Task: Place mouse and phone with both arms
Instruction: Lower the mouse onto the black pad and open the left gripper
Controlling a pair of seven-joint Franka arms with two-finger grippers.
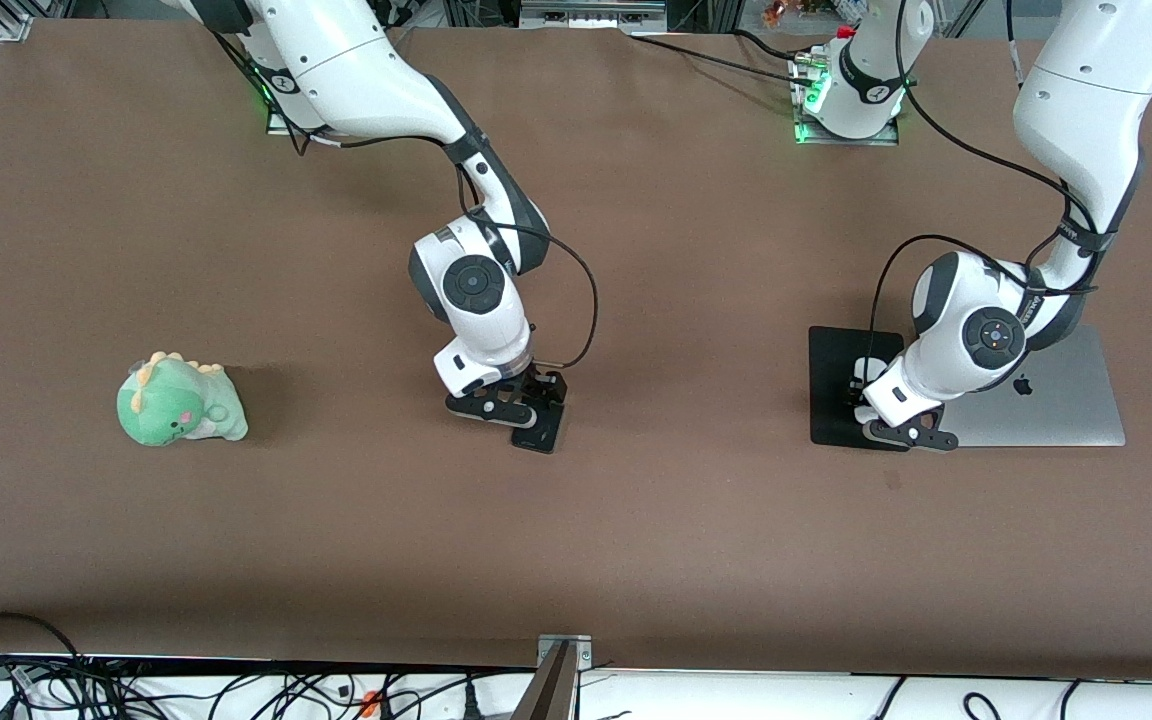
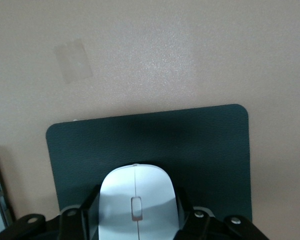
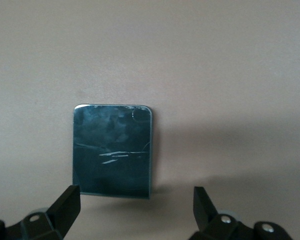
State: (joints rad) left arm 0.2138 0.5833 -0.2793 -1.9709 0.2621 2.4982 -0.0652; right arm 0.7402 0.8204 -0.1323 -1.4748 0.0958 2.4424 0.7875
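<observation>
Both grippers sit low over their objects. Left gripper (image 1: pixel 911 432) is down over the black mouse pad (image 1: pixel 836 385), which lies beside the silver laptop (image 1: pixel 1056 400) at the left arm's end of the table, and its fingers (image 2: pixel 182 210) bracket the white mouse (image 2: pixel 135 200) resting on the pad; whether they press the shell or have just let go I cannot tell, since the contact line is cut off at the frame edge. Right gripper (image 3: pixel 135 200) hovers low over the middle of the brown table (image 1: pixel 636 540), fingers spread wide, with the black phone (image 3: pixel 112 150) lying flat on the cloth and not between the tips. If the step is releasing, each hand should probably open fully and lift straight up so nothing drags sideways. From the front, the wrists hide most of the mouse and much of the phone. Well apart, toward the right arm's end, sits a green plush dinosaur (image 1: pixel 179 400).
</observation>
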